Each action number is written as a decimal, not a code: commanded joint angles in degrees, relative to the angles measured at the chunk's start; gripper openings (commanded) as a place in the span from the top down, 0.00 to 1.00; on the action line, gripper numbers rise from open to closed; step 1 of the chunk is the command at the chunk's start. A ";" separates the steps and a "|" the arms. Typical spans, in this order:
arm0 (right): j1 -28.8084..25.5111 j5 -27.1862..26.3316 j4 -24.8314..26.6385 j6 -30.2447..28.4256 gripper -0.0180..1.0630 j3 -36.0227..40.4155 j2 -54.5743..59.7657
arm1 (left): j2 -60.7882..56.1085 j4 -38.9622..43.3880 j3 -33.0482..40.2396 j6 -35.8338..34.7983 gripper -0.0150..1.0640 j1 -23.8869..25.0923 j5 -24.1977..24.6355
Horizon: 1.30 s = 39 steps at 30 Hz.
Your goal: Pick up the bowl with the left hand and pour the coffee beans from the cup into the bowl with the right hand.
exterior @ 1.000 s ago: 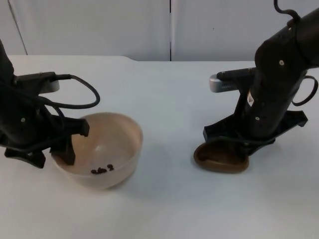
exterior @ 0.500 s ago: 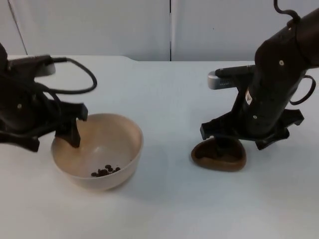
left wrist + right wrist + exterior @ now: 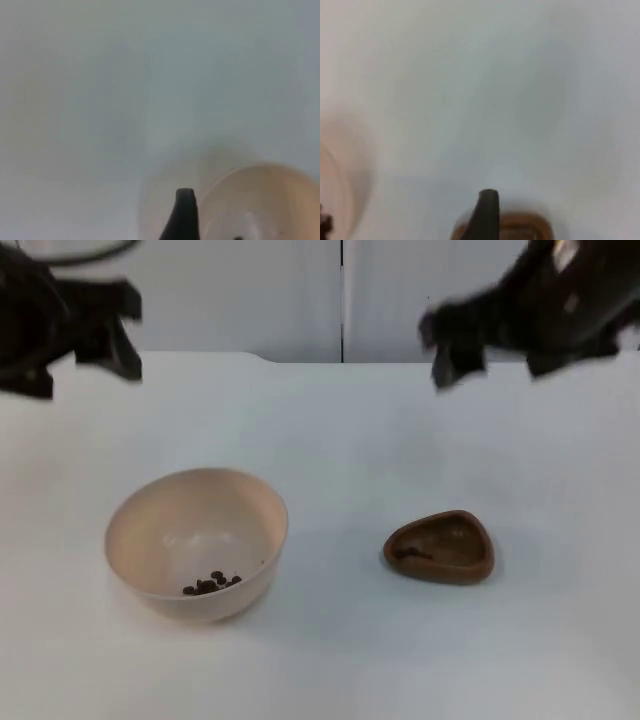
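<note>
The beige bowl [image 3: 195, 530] stands on the white table at the left, with a few dark coffee beans [image 3: 212, 583] on its bottom. The brown cup [image 3: 440, 547] rests upright on the table to the right, free of any grip. My left gripper [image 3: 80, 360] hangs open high above the table's far left, well clear of the bowl. My right gripper [image 3: 495, 355] is raised at the far right, open and holding nothing. In the left wrist view the bowl's rim [image 3: 260, 200] lies beside a black fingertip [image 3: 184, 215]. The right wrist view has the cup [image 3: 522, 227] just past a fingertip [image 3: 487, 215].
The white table [image 3: 340, 440] ends at the grey partition wall [image 3: 250, 300] behind. Open table lies between the bowl and the cup and in front of both.
Both grippers have let go and risen up and back toward the wall. The bowl and the cup now stand alone on the table; the cup sits slightly straighter than before.
</note>
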 commanded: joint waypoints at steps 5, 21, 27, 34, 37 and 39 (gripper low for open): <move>-0.01 0.59 0.09 -2.13 0.28 -0.05 -14.26 | -13.75 -1.45 -0.09 -0.13 0.34 0.14 -0.29; 1.45 2.45 0.08 -5.41 0.28 0.71 -24.43 | -30.38 -0.20 -0.09 3.30 0.34 0.14 2.38; 6.11 2.22 -0.07 -7.13 0.28 2.84 -24.45 | -32.27 -0.31 -0.09 5.09 0.34 0.14 6.88; 10.36 1.88 -2.04 -7.13 0.28 5.04 -24.45 | -36.99 -0.31 -0.09 8.03 0.34 0.14 11.06; 10.36 1.88 -1.90 -7.13 0.28 6.00 -24.45 | -38.83 -0.31 0.37 8.28 0.34 0.14 11.91; 10.36 1.88 -1.90 -7.13 0.28 6.55 -24.45 | -41.29 -0.20 1.99 8.28 0.34 0.14 12.04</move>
